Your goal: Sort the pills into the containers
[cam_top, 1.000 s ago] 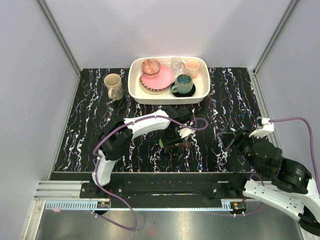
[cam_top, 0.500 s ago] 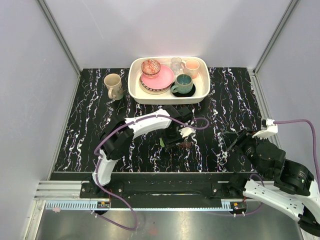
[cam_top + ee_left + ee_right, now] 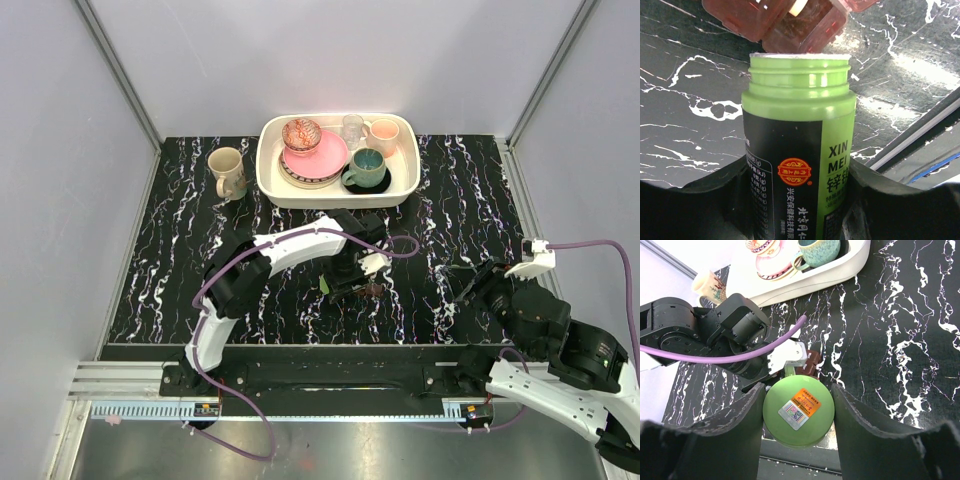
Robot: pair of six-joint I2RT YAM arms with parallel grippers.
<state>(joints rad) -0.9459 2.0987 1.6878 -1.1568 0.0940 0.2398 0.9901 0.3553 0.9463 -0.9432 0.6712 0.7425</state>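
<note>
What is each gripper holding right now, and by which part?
Left gripper: the green bottle, clamped around its labelled body, open neck free near the pill case. Right gripper: the green cap, pinched across its rim.

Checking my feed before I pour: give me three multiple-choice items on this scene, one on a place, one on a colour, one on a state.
1. The green bottle has its mouth nearest to: A the beige mug; B the red-brown pill case; C the white tray.
2. The cap between the right fingers is: A white; B green; C blue.
3. The bottle in the left fingers is: A capped; B crushed flat; C uncapped.

Answers:
1 B, the case lies just past the bottle's rim in the left wrist view.
2 B, the round cap shows green in the right wrist view.
3 C, the threaded neck is bare.
</note>
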